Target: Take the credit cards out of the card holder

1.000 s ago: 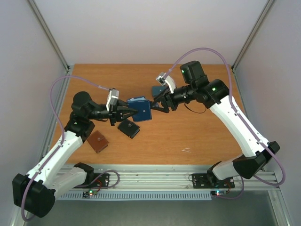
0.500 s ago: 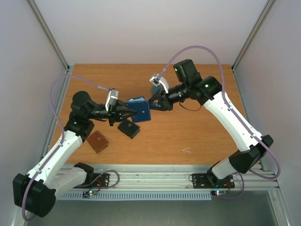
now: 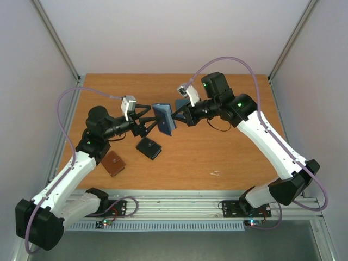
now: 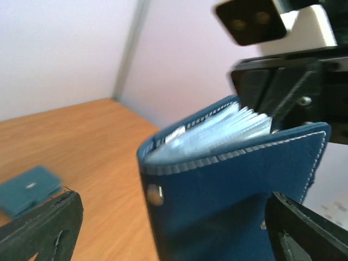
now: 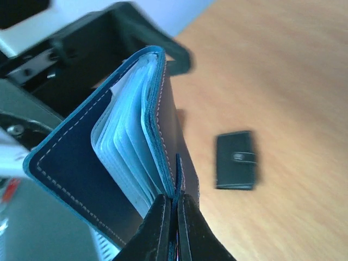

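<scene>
Nearest the arm bases, a brown wallet (image 3: 113, 163) lies flat on the wooden table (image 3: 228, 157), and just beyond it to the right a black wallet (image 3: 149, 148) lies closed, apart from the brown one. Above and past these we see the card holder (image 3: 164, 118), lifted clear of the table and standing on edge between the two arms. The right gripper (image 3: 175, 115) has its jaws clamped together on the holder's stitched edge; in the right wrist view the two fingers pinch the navy cover where it meets the pale blue-grey pockets (image 5: 128, 147), which fan open in a stack. The left gripper (image 3: 149, 120) has its jaws wide apart with the holder between them; in the left wrist view each finger sits well out to the side of the cover, and we see neither pressing on it. We cannot make out any card inside the pockets. Farther back, a teal wallet (image 4: 27, 187) lies flat on the table.
</scene>
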{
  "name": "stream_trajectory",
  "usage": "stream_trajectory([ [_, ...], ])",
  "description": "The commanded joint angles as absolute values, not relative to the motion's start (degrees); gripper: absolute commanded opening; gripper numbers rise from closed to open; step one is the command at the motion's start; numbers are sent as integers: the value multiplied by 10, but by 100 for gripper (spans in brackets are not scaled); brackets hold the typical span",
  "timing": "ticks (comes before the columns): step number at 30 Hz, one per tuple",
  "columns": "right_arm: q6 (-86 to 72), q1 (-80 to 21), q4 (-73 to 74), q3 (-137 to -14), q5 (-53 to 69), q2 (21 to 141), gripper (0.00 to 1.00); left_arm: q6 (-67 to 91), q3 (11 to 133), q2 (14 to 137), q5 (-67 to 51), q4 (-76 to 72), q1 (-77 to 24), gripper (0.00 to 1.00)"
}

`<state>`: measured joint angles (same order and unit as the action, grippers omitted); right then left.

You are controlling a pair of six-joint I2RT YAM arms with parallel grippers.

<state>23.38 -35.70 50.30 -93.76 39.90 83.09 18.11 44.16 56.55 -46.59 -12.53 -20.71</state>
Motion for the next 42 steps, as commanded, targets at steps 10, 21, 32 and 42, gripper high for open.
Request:
stream_trajectory([
  [10,50,-424,598,-1060,-66,895,1,167,414,577,-347,-67,-210,97],
  [21,63,-457,595,-1098,-42,926,1,210,418,594,-281,-105,-234,99],
  [32,112,-454,554,-1069,60,897,1,211,412,590,-311,-126,-234,81],
  [42,141,-415,494,-989,195,839,1,222,408,582,-349,-139,-233,31],
])
